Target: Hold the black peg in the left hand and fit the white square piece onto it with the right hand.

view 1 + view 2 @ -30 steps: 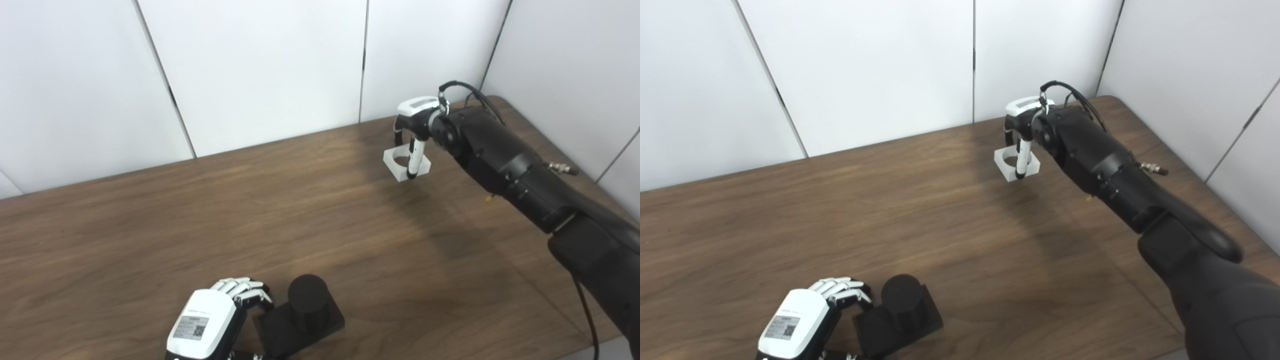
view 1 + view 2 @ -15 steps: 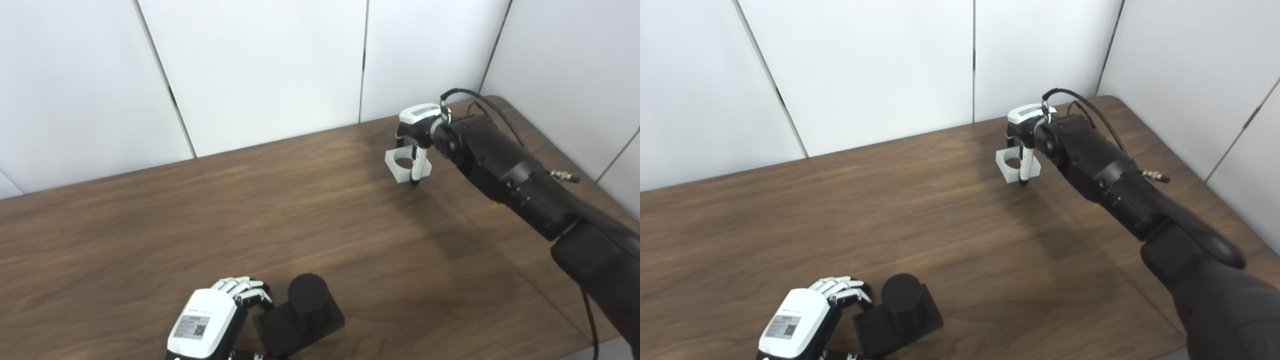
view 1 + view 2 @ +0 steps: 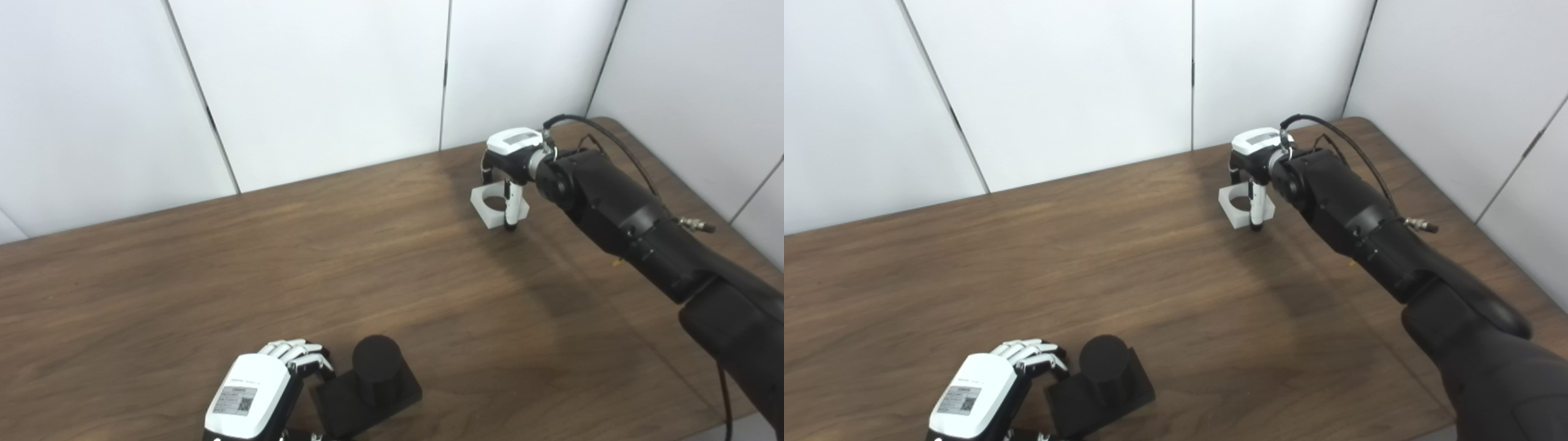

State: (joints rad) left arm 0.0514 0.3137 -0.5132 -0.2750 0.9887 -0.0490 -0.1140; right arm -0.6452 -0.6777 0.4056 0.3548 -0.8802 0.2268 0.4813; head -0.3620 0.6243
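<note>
Two hands work over a brown wood-grain tabletop [image 3: 245,263]. Left hand [image 3: 254,395], white-backed, sits at the near edge with its fingers [image 3: 297,354] curled against the square base of the black cylindrical peg [image 3: 376,361], which stands upright. Right hand [image 3: 511,165] is at the far right, well apart, fingers closing around the white square piece with a round hole [image 3: 493,208], one finger down its near side. Can't tell whether the piece touches the tabletop.

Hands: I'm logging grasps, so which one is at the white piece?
The right hand, far across the table, fingers around the white square piece; the left hand holds the black peg.
</note>
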